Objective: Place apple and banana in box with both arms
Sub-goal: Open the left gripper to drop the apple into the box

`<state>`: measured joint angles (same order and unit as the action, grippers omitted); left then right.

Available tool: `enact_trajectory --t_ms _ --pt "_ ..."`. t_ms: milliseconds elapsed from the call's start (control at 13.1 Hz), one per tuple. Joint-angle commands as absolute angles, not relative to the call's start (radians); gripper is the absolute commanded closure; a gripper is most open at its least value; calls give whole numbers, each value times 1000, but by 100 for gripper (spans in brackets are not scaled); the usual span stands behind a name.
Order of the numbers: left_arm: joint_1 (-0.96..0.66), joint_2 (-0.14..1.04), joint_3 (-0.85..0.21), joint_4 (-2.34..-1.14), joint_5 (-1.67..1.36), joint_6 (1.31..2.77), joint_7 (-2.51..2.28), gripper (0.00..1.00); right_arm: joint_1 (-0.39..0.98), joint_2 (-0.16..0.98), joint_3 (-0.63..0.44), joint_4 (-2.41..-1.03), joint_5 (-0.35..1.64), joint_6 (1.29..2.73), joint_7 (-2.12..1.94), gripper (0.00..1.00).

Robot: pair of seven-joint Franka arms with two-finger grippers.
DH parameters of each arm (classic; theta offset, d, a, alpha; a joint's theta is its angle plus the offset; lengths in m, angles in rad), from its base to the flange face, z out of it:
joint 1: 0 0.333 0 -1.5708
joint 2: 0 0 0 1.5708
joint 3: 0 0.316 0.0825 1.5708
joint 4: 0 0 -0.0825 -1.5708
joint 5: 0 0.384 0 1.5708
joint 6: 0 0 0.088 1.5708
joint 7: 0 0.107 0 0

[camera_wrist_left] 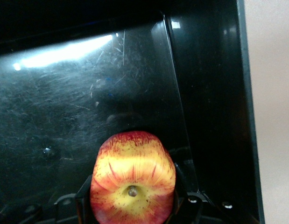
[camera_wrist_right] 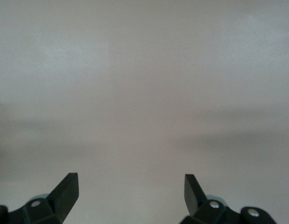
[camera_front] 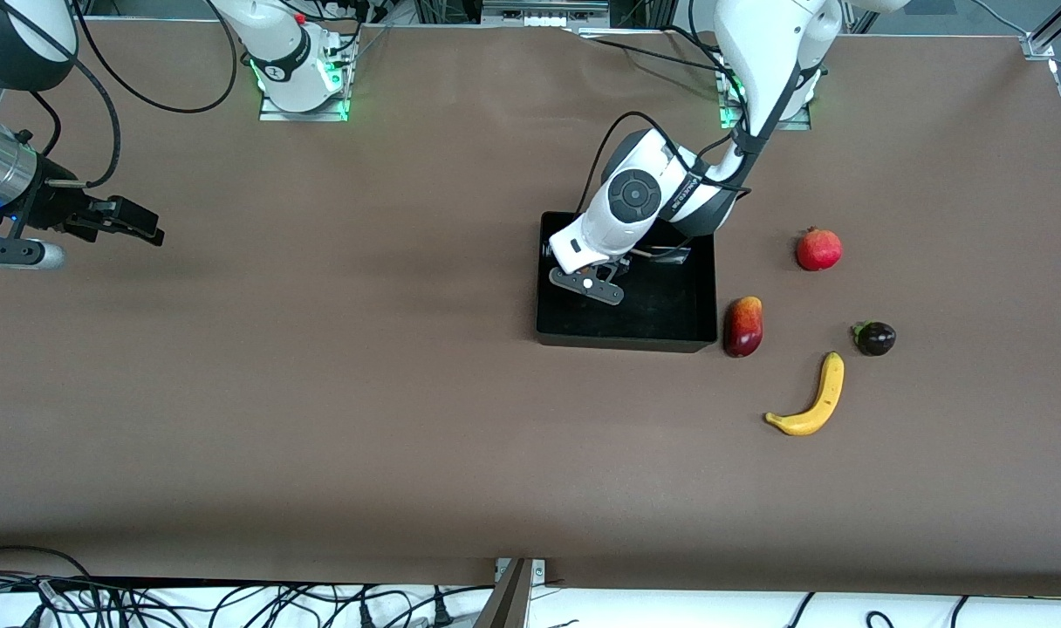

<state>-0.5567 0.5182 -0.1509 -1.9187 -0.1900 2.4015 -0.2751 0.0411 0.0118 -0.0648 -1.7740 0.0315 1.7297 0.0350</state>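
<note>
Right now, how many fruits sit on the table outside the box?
4: mango beside the box; red round fruit farthest; dark fruit and banana nearer. None seems hidden.

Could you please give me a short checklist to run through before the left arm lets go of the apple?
1. Apple held between the left tool fingers: ok.
2. Left tool over the inside of the box, not over a wall: ok, the wrist view shows the black floor beneath the apple.
3. Drop height low enough: ok.
4. Box floor under the apple free of other fruit: ok.
5. Banana lies on the table nearer the front camera than the box, not yet picked: not ok for finishing.
6. Right tool open, waiting over bare table at the right arm's end: ok.
</note>
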Motion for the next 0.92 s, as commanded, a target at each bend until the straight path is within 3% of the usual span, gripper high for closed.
enact_trajectory --t_ms 0,230,613,842 --pt "-574 511 -132 -1902 -202 2396 -262 0 46 25 -71 -1747 46 1709 40 0" --pt "-554 430 -114 -1917 -202 2376 -268 0 44 25 -72 -1747 46 1709 31 0" --pt "-274 214 -114 -1977 -201 2160 -159 0 44 25 -72 -1747 46 1709 34 0" --pt "-128 208 -110 -2032 -149 2180 24 0 43 25 -74 -1747 46 1709 40 0"
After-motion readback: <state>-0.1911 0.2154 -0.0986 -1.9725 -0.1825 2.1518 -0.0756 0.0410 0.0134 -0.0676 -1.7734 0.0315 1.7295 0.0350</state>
